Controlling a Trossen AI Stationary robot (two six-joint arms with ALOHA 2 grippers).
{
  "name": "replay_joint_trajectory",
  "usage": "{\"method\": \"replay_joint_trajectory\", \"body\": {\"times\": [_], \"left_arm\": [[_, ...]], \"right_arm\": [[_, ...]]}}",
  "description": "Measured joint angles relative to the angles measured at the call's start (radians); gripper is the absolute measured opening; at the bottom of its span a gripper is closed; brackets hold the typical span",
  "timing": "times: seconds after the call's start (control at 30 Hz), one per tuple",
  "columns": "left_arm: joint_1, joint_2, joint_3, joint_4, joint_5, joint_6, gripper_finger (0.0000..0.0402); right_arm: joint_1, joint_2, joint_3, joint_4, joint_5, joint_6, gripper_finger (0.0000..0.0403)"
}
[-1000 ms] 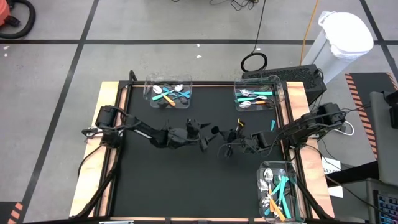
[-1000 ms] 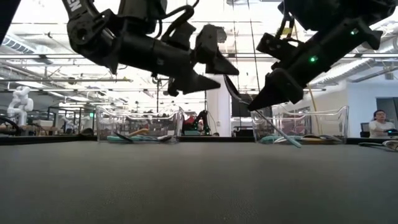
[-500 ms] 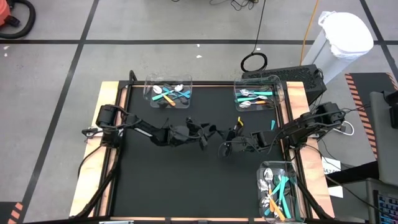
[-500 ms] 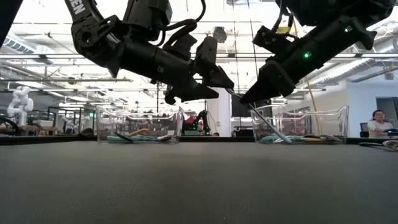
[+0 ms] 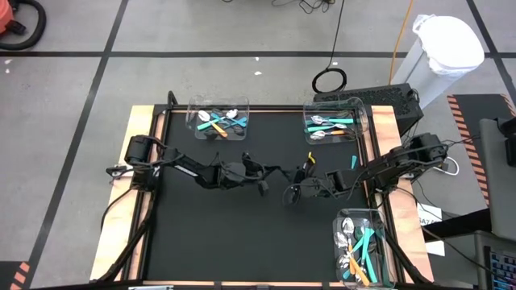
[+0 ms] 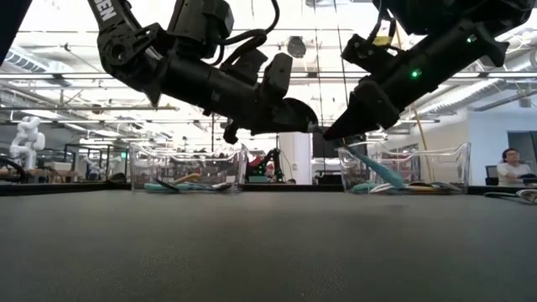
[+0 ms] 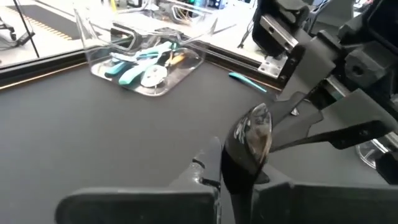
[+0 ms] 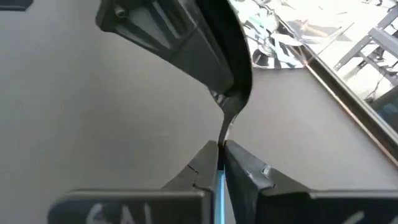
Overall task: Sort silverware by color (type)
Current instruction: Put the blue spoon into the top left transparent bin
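A spoon with a shiny metal head [image 7: 252, 132] and a teal handle [image 6: 374, 169] is held in the air between my two grippers over the middle of the table. My left gripper [image 5: 276, 171] is shut on its head end. My right gripper [image 5: 290, 192] is shut on its handle, close beside the left one; in the low view the two meet tip to tip, left gripper [image 6: 309, 124] and right gripper [image 6: 333, 132]. More silverware lies in three clear bins. My left gripper pinches the spoon's metal head [image 7: 254, 140] between its two fingers, coming from the table's left, slanting down. The spoon is lifted clear of the table. My right gripper pinches the teal handle [image 8: 219, 177] between its two fingers, near where it joins the metal neck [image 8: 227, 121]. The fingers come from the table's right, slanting down. The handle's free end [image 6: 388, 179] hangs slanting below the gripper, clear of the table.
A clear bin [image 5: 240, 105] with teal and orange utensils stands at the far left, a second bin [image 5: 360, 109] at the far right, a third bin [image 5: 379, 216] at the near right. A teal utensil [image 5: 353, 162] lies loose on the mat by the right edge.
My left gripper has moved toward the right gripper and shut on the spoon's metal head; a second ago its fingers were spread open beside it. My right gripper has kept hold of the teal handle, and the handle's free end has swung up a little.
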Motion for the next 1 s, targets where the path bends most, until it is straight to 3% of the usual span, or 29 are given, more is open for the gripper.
{"method": "replay_joint_trajectory", "body": {"times": [0.2,0.3,0.5,0.7,0.83,1.0], "left_arm": [[-0.001,0.0,0.0,-0.037,-0.001,0.018,0.0002],[0.006,-0.002,0.001,-0.048,-0.031,0.029,0.0001],[0.022,-0.07,0.001,-0.084,-0.038,0.078,0.0001],[0.054,-0.268,-0.011,-0.309,-0.172,0.131,0.0],[0.118,-0.433,-0.102,-0.327,-0.255,0.182,0.0],[0.247,-0.673,-0.264,-0.321,-0.225,0.091,0.0]], "right_arm": [[0.0,-0.037,-0.002,-0.01,-0.085,0.048,0.0067],[0.011,-0.121,0.0,0.007,-0.123,0.054,0.0093],[0.014,-0.331,0.0,-0.003,-0.1,0.032,0.0131],[0.014,-0.465,0.0,-0.154,-0.077,0.11,0.0138],[0.02,-0.479,0.0,-0.289,-0.076,0.215,0.0134],[0.07,-0.466,0.0,-0.347,-0.073,0.281,0.0132]]}}
